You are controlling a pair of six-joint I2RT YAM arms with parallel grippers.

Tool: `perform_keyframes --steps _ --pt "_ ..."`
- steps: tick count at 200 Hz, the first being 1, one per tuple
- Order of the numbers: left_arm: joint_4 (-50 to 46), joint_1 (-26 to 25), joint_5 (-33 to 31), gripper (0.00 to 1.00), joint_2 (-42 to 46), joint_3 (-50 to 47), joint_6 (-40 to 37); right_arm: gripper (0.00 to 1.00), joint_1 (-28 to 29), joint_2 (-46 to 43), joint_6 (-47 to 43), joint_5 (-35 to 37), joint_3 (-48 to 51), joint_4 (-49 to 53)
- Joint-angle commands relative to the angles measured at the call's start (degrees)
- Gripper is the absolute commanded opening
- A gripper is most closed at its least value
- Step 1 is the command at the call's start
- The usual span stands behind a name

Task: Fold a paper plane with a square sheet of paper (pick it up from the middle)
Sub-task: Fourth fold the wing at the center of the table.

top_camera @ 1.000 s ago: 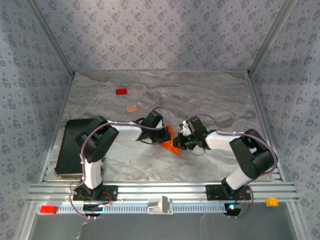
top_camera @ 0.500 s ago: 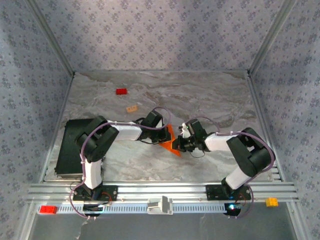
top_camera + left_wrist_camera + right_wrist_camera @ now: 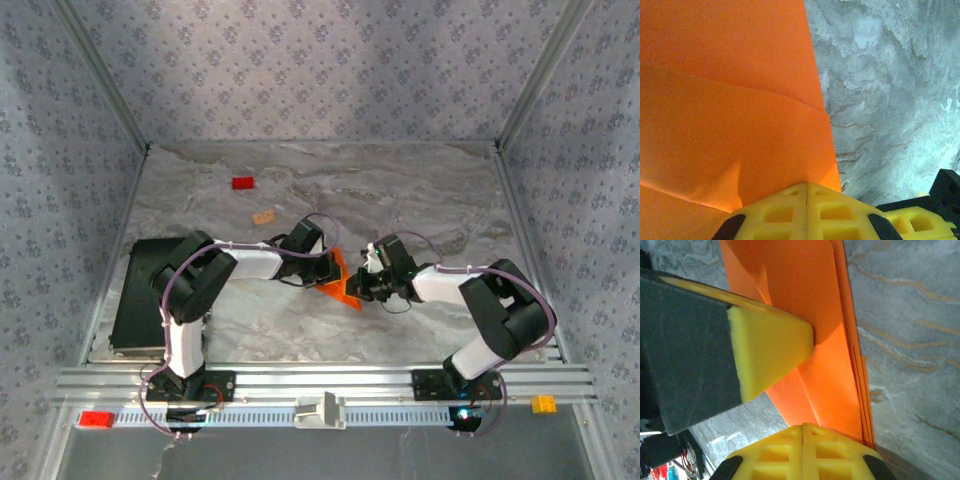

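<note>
The orange sheet of paper (image 3: 340,282) lies about midway between the left and right edges of the worktop (image 3: 430,200), somewhat closer to the near edge than the far one. It is already creased into a narrow, layered wedge. Its long axis runs from the far edge toward the near edge, and the pointed end leans a little to the right. The left claw (image 3: 327,268) meets it from the left and the right claw (image 3: 363,288) from the right, so the paper sits between them and both touch it; neither arm is nearer. In each wrist view the yellow fingers are pressed together with their tips against the paper. I cannot tell whether a layer is caught between them or only held down. From the right wrist, the left claw's tip rests on the upper flap beside a lengthwise crease. Judging by this, the next fold runs along that long axis, so one claw must pin while the other turns a flap.
</note>
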State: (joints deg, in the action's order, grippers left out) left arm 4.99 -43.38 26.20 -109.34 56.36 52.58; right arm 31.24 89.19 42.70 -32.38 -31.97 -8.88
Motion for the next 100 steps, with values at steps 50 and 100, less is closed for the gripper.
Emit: perform_keyframes --steps 50,100 --pt "-0.9 0.6 -1.9 0.02 -2.3 -0.5 -0.1 0.02 -0.3 -0.6 0.8 0.1 -0.9 2.9" --pt "-1.0 0.5 -2.3 0.02 -2.3 -0.7 0.0 0.02 0.4 2.9 0.4 1.3 -1.7 2.7"
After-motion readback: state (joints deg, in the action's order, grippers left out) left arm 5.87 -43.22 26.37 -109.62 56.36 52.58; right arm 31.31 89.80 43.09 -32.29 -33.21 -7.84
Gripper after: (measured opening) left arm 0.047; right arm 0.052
